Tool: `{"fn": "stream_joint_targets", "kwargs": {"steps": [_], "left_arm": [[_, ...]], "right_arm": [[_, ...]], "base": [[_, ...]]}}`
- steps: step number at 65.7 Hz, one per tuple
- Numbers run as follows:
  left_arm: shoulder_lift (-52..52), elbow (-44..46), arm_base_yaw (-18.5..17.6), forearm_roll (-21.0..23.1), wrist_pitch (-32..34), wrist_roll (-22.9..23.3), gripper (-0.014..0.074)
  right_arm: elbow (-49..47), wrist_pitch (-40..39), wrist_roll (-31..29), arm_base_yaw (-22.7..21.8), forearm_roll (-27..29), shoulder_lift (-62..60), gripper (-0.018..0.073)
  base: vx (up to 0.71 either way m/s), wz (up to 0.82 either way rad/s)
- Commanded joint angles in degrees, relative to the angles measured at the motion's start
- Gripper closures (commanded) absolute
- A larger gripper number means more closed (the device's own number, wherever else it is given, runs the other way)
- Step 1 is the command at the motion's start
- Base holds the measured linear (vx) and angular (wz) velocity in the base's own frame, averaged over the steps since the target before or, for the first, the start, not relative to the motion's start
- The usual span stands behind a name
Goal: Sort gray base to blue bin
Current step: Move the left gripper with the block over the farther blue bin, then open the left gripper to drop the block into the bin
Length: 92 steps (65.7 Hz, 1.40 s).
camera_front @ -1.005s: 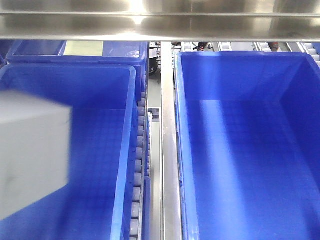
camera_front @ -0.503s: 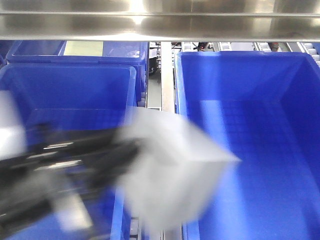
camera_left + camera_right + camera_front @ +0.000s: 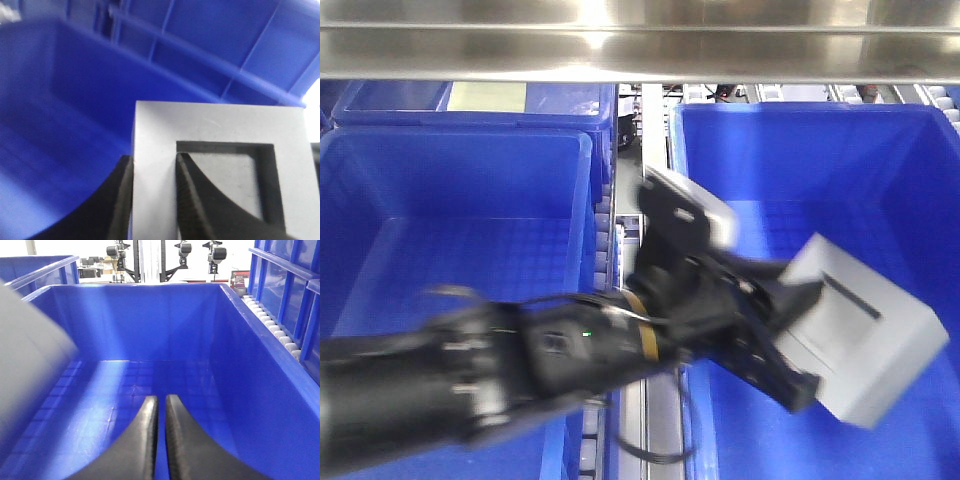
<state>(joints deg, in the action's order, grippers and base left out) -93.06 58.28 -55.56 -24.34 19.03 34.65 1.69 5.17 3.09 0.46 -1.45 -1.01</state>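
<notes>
The gray base (image 3: pixel 868 345) hangs tilted over the right-hand blue bin (image 3: pixel 880 170), its square recess facing the arm. My left gripper (image 3: pixel 804 340) is shut on one wall of it. In the left wrist view one finger of my left gripper (image 3: pixel 154 157) is outside the gray base (image 3: pixel 220 125) and the other is inside the recess, with the blue bin (image 3: pixel 75 100) behind. My right gripper (image 3: pixel 161 398) is shut and holds nothing, well above the floor of the blue bin (image 3: pixel 150 325). The gray base (image 3: pixel 25 365) shows as a blur at the left edge.
Another blue crate (image 3: pixel 450 200) stands on the left, with a further one (image 3: pixel 480 110) behind it. A roller track and a metal rail (image 3: pixel 657 150) run between the crates. A steel beam (image 3: pixel 640 40) crosses overhead. More blue crates (image 3: pixel 290 285) stand to the right.
My left arm has swung the gray base from the far left, across the rail, to above the right-hand bin. The arm's black body now fills the lower left.
</notes>
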Motion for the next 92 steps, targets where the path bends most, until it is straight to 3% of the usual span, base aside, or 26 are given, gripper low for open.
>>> {"fn": "stream_joint_targets", "kwargs": {"steps": [1,26,58,84,92], "left_arm": [[-0.1,2.8,-1.6,1.2,5.5,1.1,0.0589],[-2.7,2.7,-3.0,1.2,3.4,1.0,0.0545],[-2.7,2.7,-3.0,1.2,0.7,1.0,0.033],[-2.1,2.7,-3.2,1.3,0.7,1.0,0.0327],[0.6,2.7,-4.9,1.2,-2.7,0.8,0.0445]], "right_arm": [[0.1,-4.2,-0.4,-0.2,-0.4,-0.4,0.0564],[0.1,-4.2,-0.4,-0.2,-0.4,-0.4,0.0564],[0.1,-4.2,-0.4,-0.2,-0.4,-0.4,0.0564],[0.1,-4.2,-0.4,-0.2,-0.4,-0.4,0.0564],[0.1,-4.2,-0.4,-0.2,-0.4,-0.4,0.0564]], "base": [[0.0,0.0],[0.0,0.0],[0.0,0.0],[0.0,0.0],[0.0,0.0]]}}
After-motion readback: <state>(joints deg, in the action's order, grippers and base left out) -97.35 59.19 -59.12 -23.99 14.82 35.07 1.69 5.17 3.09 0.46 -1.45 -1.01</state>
